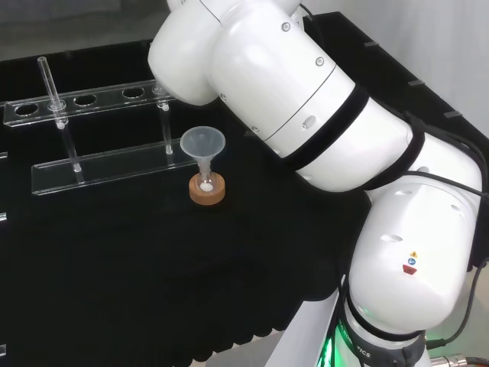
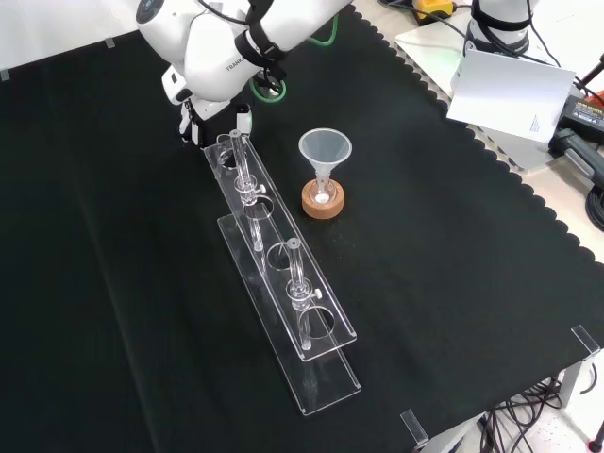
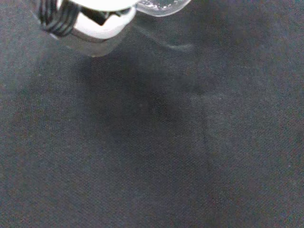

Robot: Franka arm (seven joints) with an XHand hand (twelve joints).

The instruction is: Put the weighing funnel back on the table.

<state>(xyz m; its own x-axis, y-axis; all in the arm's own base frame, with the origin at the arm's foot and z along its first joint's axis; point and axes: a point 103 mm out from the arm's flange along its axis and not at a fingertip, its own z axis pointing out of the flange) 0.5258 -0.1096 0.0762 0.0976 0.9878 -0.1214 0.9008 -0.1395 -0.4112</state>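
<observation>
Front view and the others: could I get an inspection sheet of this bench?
Surface: black cloth, flat.
Job's things: clear piece, perhaps the weighing funnel, beside the hand.
Clutter: funnel in a flask on a cork ring; clear rack with tubes.
Hand: over the cloth near the rack's far end; grip cannot be told.
Cables: green cable by the arm; more cables below the bench edge.
Surroundings: white box beside the cloth.

A sticker (image 1: 412, 262) on the arm's lower white link (image 1: 428, 214) bears a yellow warning triangle over a round blue sign, while lettering (image 2: 229, 58) on another link (image 2: 209, 38) reads "FRANKA".
</observation>
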